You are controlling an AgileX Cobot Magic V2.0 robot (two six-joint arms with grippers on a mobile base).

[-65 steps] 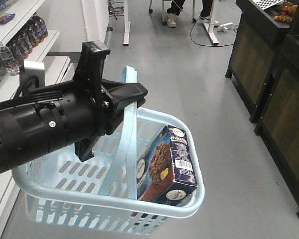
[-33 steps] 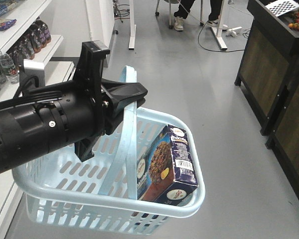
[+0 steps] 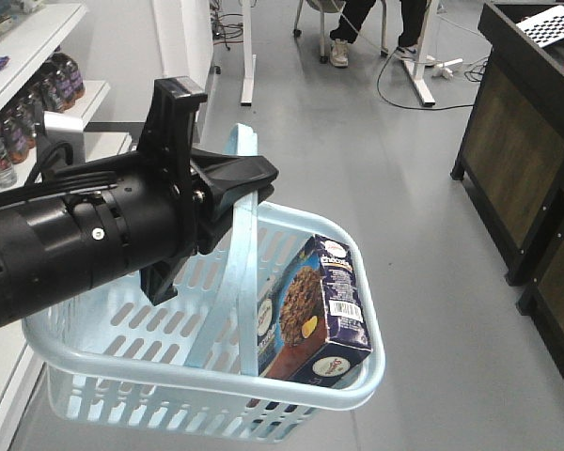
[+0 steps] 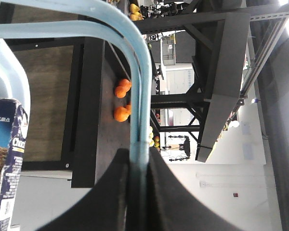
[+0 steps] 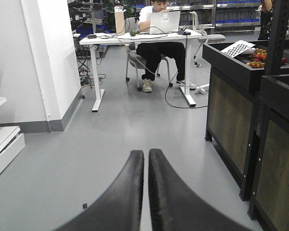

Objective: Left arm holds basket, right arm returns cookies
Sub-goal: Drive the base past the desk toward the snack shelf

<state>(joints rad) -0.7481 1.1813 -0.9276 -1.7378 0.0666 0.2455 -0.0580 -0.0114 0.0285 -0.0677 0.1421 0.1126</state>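
In the front view the thick black left arm (image 3: 85, 240) reaches in from the left. Its left gripper (image 3: 249, 178) is shut on the arched handle (image 3: 240, 282) of the light blue basket (image 3: 66, 352), which hangs above the floor. The dark navy box of cookies (image 3: 315, 315) stands tilted in the basket's right end. In the left wrist view the left gripper (image 4: 139, 155) pinches the handle (image 4: 137, 96), and the cookies (image 4: 7, 159) show at the left edge. The right gripper (image 5: 146, 154) is shut on nothing, over bare floor.
White shelves with bottles (image 3: 38, 85) run along the left. Dark wooden cabinets (image 3: 522, 160) stand on the right, one with fruit on top (image 5: 257, 62). A person sits at a white desk (image 5: 139, 41) ahead, with cables on the grey floor (image 3: 404, 89).
The background has slid to the right in the front view: cabinets and desk legs sit further right. The left arm, basket and cookies keep the same place in frame.
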